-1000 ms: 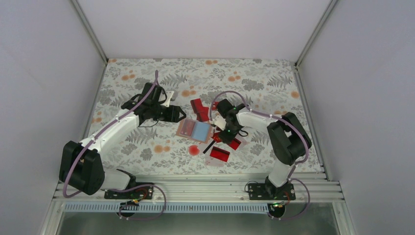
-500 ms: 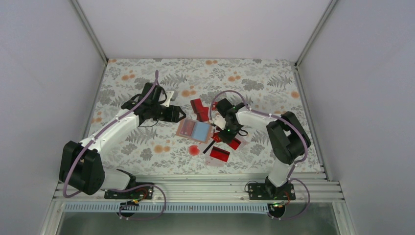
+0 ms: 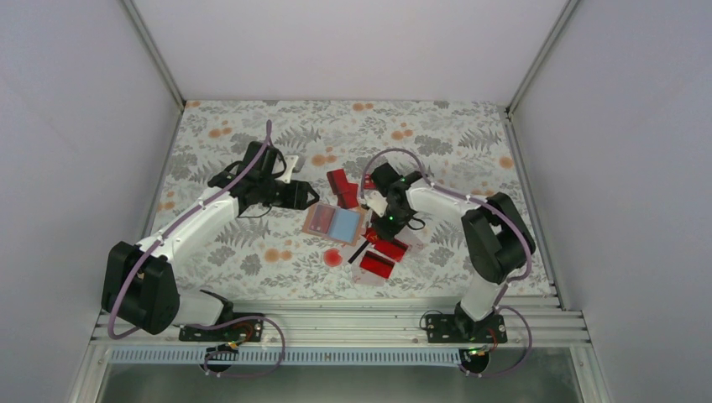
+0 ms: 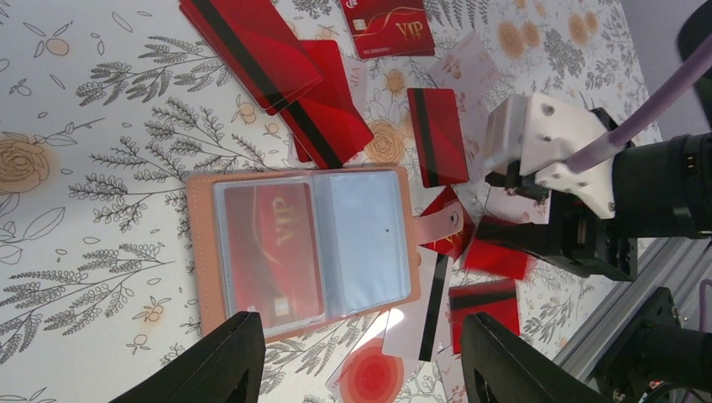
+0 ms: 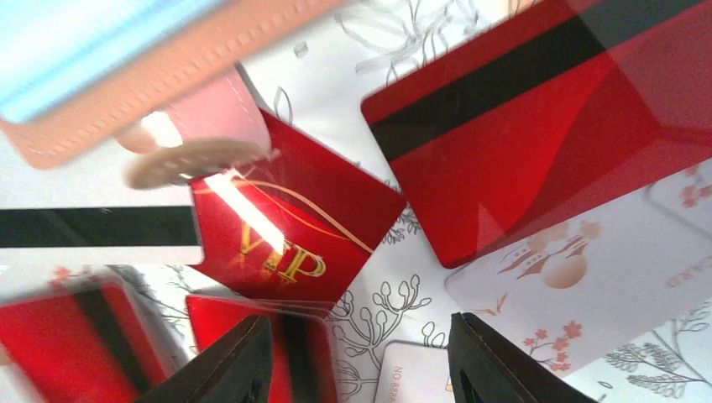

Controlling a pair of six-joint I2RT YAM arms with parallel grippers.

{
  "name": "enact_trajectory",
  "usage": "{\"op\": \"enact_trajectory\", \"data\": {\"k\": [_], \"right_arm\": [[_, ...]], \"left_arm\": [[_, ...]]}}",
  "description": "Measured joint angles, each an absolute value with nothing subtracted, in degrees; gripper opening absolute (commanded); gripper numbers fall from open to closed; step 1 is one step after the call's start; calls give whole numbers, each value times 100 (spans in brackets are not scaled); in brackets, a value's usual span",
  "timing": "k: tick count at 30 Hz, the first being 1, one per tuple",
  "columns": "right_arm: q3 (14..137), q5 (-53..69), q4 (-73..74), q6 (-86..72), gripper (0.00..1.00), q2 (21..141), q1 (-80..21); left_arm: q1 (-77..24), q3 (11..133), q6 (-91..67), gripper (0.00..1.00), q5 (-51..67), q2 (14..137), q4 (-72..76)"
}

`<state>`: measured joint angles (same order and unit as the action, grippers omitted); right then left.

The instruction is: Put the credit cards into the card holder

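Observation:
The card holder (image 3: pixel 334 222) lies open on the floral cloth, tan outside and light blue inside (image 4: pixel 361 231). One red VIP card (image 4: pixel 270 248) sits in its left pocket. Loose credit cards lie around it: a red pile (image 3: pixel 342 186) behind, red ones (image 3: pixel 377 265) in front right. My left gripper (image 3: pixel 311 199) hovers open just left of the holder, nothing between its fingers (image 4: pixel 231 361). My right gripper (image 3: pixel 379 233) is open and low over the scattered cards beside the holder's strap (image 5: pixel 201 126). Below it are a red VIP card (image 5: pixel 294 227), a black-striped red card (image 5: pixel 537 117) and a pale floral card (image 5: pixel 579 294).
A pale card with a round red spot (image 3: pixel 334 257) and a white card with a black stripe (image 4: pixel 424 315) lie in front of the holder. The metal rail (image 3: pixel 336 323) runs along the near edge, and white walls enclose the cloth.
The right gripper has shifted slightly toward the back and its jaws have narrowed a little. The red cards under it have shifted slightly. The left arm has not moved.

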<state>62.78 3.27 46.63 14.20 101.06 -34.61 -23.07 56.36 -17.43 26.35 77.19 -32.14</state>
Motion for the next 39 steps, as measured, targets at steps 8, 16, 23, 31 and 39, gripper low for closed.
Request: {"op": "enact_trajectory", "data": {"k": [8,16,23,31,39], "right_arm": [[6753,681,4654,1004,54,9723,-3452],[6899,972,4569,626,69,9227,-3452],[6265,707,4665,849,83,9185,-3568],[5948,255,4836,1645,93,9769,-3653],[6106,187,4831,1896,92,10134,-3872]], "left_arm": [[-2307,5638,-1824,60,2703,7719,-3114],[-2375,5658,-1907,60,2729,7719,-2904],[-2467,5658,-1914,60,2746,7719,-2777],[-2528,5658,-1909,60,2749,7719,-2749],[-2530,5658,-1907,60,2742,7717,-2751]]}}
